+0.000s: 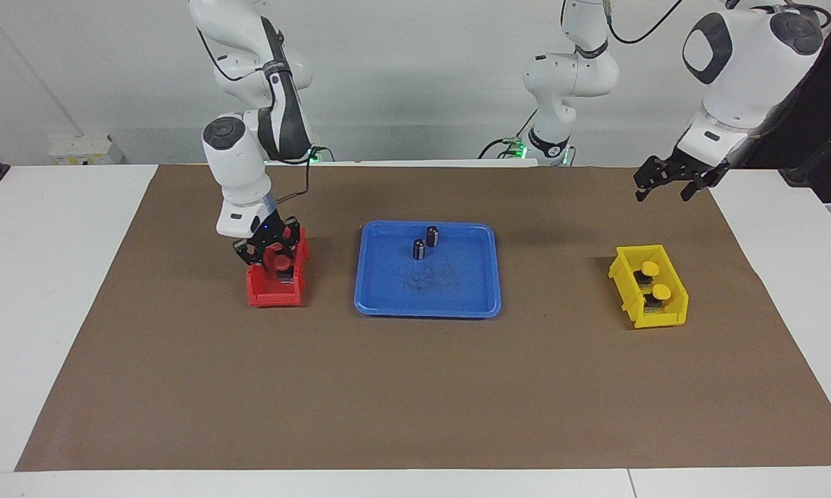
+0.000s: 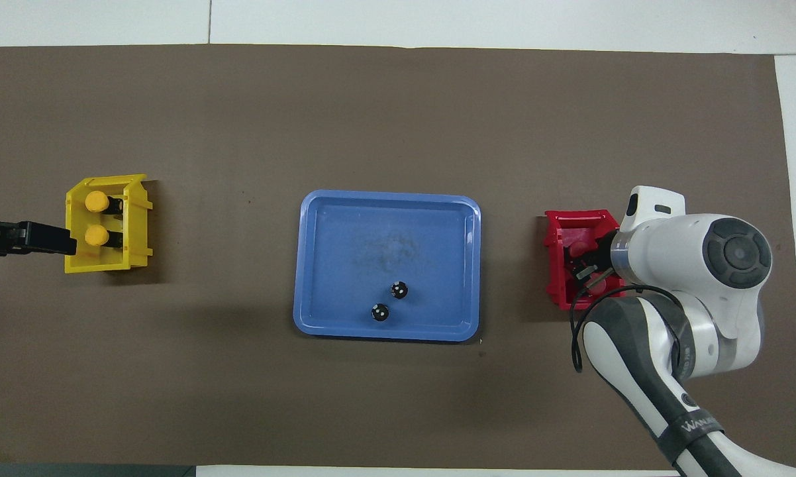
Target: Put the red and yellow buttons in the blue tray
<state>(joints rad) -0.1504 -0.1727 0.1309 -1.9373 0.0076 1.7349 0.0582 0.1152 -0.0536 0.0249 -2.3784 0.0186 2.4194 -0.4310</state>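
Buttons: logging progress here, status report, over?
Right gripper down in red bin at a red button. Left gripper raised, waiting. Yellow buttons binned. Blue tray holds two dark cylinders.

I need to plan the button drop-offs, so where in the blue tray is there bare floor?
The blue tray is bare across the half farther from the robots and along both end walls. The only crowded patch holds two dark cylinders near the robot-side rim. The right hand is down in the red bin.
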